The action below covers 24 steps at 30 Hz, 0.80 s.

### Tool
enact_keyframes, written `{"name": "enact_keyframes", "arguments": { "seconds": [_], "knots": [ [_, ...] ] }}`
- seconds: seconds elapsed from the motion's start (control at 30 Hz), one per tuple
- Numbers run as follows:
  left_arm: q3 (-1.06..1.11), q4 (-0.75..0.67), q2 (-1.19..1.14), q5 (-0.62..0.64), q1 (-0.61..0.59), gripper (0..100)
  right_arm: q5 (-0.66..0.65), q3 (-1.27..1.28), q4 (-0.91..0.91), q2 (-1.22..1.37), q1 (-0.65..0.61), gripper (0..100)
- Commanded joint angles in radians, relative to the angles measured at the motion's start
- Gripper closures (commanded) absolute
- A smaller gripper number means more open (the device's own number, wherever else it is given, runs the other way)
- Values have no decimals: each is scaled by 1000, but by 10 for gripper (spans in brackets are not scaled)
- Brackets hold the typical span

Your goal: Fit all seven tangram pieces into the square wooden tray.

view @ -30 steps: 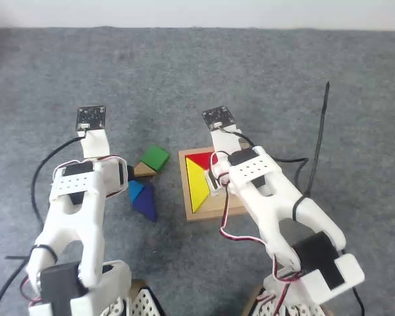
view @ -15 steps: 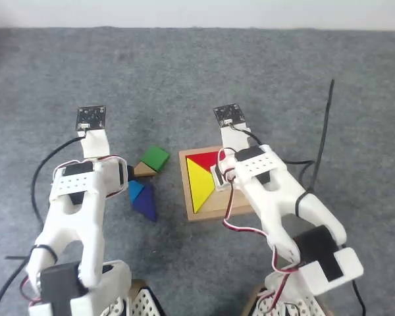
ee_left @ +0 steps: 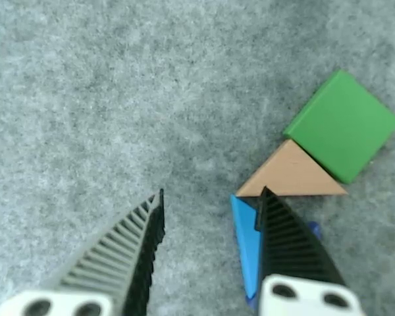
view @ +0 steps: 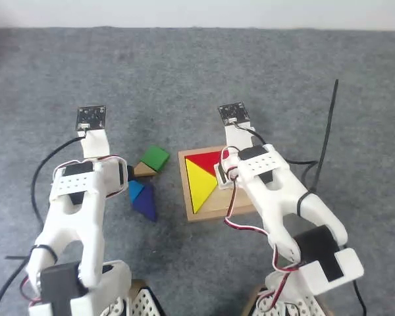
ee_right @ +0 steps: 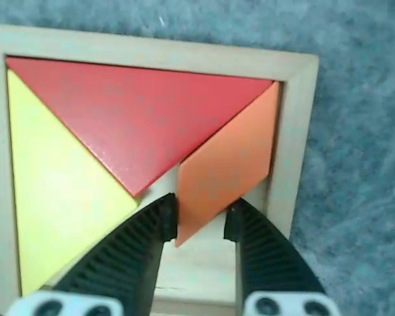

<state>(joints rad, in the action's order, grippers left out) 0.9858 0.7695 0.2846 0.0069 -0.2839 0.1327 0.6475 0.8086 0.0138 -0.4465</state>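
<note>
Noting the tray (ee_right: 296,131) first: red triangle (ee_right: 138,112) far, yellow triangle (ee_right: 59,191) left, orange parallelogram (ee_right: 227,158) lying against the red triangle's edge and the right wall. The right end effector (ee_right: 201,209) is clamped on the parallelogram's near corner, one finger on each side.

Four pieces lie loose on the worktop (view: 263,72), left of the tray: green square (ee_left: 342,125), tan triangle (ee_left: 289,174), light blue triangle (ee_left: 245,243) and dark blue piece (view: 146,205).

Key relation: the left end effector (ee_left: 212,197), fingers apart, hangs just left of this cluster, with one finger above the light blue triangle. That triangle's long axis runs near to far. Judgement: the left arm is the nearer one for the next pick.
</note>
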Motion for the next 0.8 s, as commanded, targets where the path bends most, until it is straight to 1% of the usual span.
{"name": "enact_keyframes", "arguments": {
  "seconds": [0.0, 0.23, 0.4, 0.53, 0.67, 0.77],
  "knots": [
    [-7, -15, 0, -9, 6, 777, 3, -25, -2, -16, 10, 912],
    [-7, -15, 0, -9, 6, 777, -3, -112, 101, -18, 13, 913],
    [-7, -15, 0, -9, 6, 777, -18, -186, 182, -18, 45, 913],
    [-7, -15, 0, -9, 6, 777, -18, -221, 205, -18, 84, 913],
    [-7, -15, 0, -9, 6, 777, -23, -222, 211, -19, 85, 913],
    [-7, -15, 0, -9, 6, 777, -72, -221, 222, -53, 87, 913]
  ]
}}
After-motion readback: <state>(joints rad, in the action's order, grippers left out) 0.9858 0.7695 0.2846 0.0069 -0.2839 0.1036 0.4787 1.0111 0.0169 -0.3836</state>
